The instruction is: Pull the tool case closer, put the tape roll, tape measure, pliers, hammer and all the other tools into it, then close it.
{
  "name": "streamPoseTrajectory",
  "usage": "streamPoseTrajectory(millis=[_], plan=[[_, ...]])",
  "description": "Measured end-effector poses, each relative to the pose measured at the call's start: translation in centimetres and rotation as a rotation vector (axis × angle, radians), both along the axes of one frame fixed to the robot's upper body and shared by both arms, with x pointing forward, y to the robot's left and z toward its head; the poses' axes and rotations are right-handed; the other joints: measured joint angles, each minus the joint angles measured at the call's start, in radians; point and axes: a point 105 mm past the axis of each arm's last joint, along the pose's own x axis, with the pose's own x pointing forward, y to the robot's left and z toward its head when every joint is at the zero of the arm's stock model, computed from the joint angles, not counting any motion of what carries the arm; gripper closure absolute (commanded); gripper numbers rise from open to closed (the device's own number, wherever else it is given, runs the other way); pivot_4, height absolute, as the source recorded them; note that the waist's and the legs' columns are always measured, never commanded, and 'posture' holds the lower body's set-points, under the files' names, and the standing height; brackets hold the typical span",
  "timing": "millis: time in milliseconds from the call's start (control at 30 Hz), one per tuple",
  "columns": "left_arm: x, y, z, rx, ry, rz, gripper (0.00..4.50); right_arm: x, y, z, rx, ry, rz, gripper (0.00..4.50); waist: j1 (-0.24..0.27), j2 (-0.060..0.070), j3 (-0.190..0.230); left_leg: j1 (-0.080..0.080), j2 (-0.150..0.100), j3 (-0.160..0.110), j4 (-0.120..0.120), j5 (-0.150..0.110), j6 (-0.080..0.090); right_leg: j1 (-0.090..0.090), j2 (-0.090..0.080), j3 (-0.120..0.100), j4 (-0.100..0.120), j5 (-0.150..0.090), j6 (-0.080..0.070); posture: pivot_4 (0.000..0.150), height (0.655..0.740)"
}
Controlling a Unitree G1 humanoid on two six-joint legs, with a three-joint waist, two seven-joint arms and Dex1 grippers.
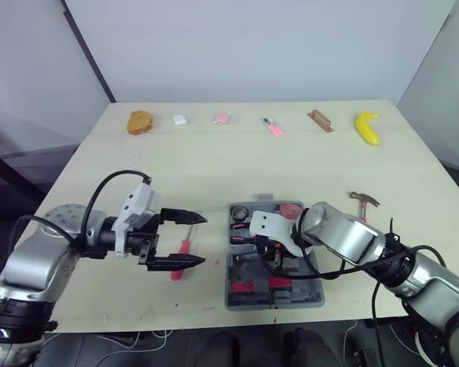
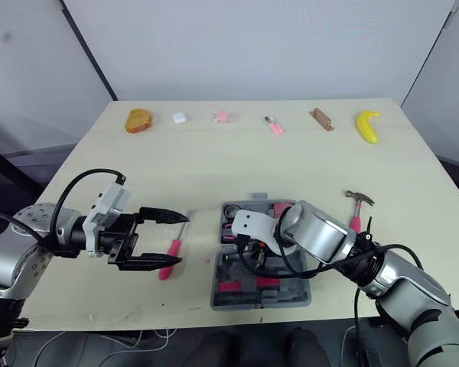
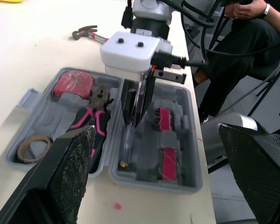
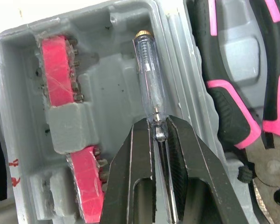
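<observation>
Left of the open tool case, the left gripper is held well above the table. Its two black fingers are spread wide and hold nothing. A pink-handled screwdriver lies on the table beneath them, just left of the case; the near finger does not touch it.

The case lies flat with both halves up. In its far half sit the tape roll at the left end, the pliers in the middle and the red tape measure at the right end.

Over the near half, the right gripper reaches down into the tray. Its fingers pinch the thin metal shaft of a clear-handled screwdriver, and the handle rests in the tray alongside the case's hinge.

The hammer lies on the table to the right of the case, apart from it.
</observation>
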Motion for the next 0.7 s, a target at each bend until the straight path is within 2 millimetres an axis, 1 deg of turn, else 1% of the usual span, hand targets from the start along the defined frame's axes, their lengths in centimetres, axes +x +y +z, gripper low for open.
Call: streamPoseTrajectory(millis=[33,100,167,200,233,267,300,400,500,600,633,700], plan=[[-0.2,0.4,-0.1,-0.002,-0.009,0.0,0.0,0.0,0.1,-0.1,0.003,0.004,0.0,3.58,-0.002,0.0,0.0,0.0,0.0,0.0,0.0,0.0,0.0,0.0,0.0,0.0,0.0,0.0,0.0,0.15,0.74],[-0.6,1.2,-0.7,-0.002,-0.002,0.01,0.0,0.0,0.1,-0.1,0.013,0.011,-0.01,2.88,-0.004,0.0,0.0,0.0,0.0,0.0,0.0,0.0,0.0,0.0,0.0,0.0,0.0,0.0,0.0,0.15,0.74],[-0.8,1.8,-1.2,-0.001,0.003,0.012,0.0,0.2,0.3,0.0,0.026,0.006,-0.013,1.87,-0.005,0.0,0.0,0.0,0.0,0.0,0.0,0.0,0.0,0.0,0.0,0.0,0.0,0.0,0.0,0.15,0.74],[-0.9,2.0,-1.4,0.0,0.005,0.013,0.0,0.2,0.3,0.0,0.027,0.005,-0.013,1.53,-0.006,0.0,0.0,0.0,0.0,0.0,0.0,0.0,0.0,0.0,0.0,0.0,0.0,0.0,0.0,0.15,0.74],[-1.1,2.3,-1.7,-0.002,0.006,0.014,0.0,0.3,0.3,-0.1,0.026,0.004,-0.015,0.91,-0.007,0.0,0.0,0.0,0.0,0.0,0.0,0.0,0.0,0.0,0.0,0.0,0.0,0.0,0.0,0.15,0.74],[-1.1,2.7,-1.9,-0.004,0.007,0.023,0.0,0.4,0.2,-0.2,0.025,0.0,-0.02,0.6,-0.007,0.0,0.0,0.0,0.0,0.0,0.0,0.0,0.0,0.0,0.0,0.0,0.0,0.0,0.0,0.15,0.74],[-1.2,3.4,-2.2,-0.01,0.001,0.035,0.0,0.5,0.2,-0.2,0.029,-0.007,-0.029,0.1,-0.007,0.0,0.0,0.0,0.0,0.0,0.0,0.0,0.0,0.0,0.0,0.0,0.0,0.0,0.0,0.15,0.74],[-1.2,4.0,-2.7,-0.016,-0.002,0.049,0.0,0.5,0.0,0.0,0.048,-0.008,-0.03,0.04,-0.006,0.0,0.0,0.0,0.0,0.0,0.0,0.0,0.0,0.0,-0.001,0.0,0.0,0.0,0.0,0.15,0.74],[-1.1,4.4,-3.2,-0.035,-0.007,0.063,0.0,0.1,0.0,0.4,0.121,0.011,-0.031,0.04,-0.005,0.0,0.0,0.0,0.0,0.0,0.0,0.0,0.0,0.0,-0.001,0.0,0.0,0.0,0.0,0.15,0.74],[-1.1,5.2,-4.1,-0.06,0.001,0.1,0.0,-0.6,0.1,1.6,0.338,0.015,-0.003,0.04,-0.004,0.0,0.0,0.0,0.0,0.0,0.0,0.0,0.0,0.0,-0.001,-0.001,0.0,0.0,0.0,0.15,0.74],[-1.1,5.3,-4.2,-0.061,0.002,0.103,0.0,-0.6,0.1,1.6,0.352,0.013,-0.002,0.04,-0.005,0.0,0.0,0.0,0.0,0.0,0.0,0.0,0.0,0.0,-0.001,-0.001,0.0,0.0,0.0,0.15,0.74],[-1.1,5.6,-4.4,-0.064,-0.005,0.111,0.0,-0.6,0.0,2.4,0.509,-0.008,-0.017,0.04,-0.004,-0.001,-0.001,0.0,0.001,-0.001,0.0,0.0,0.0,0.001,-0.001,-0.001,0.0,0.0,0.0,0.15,0.74]])
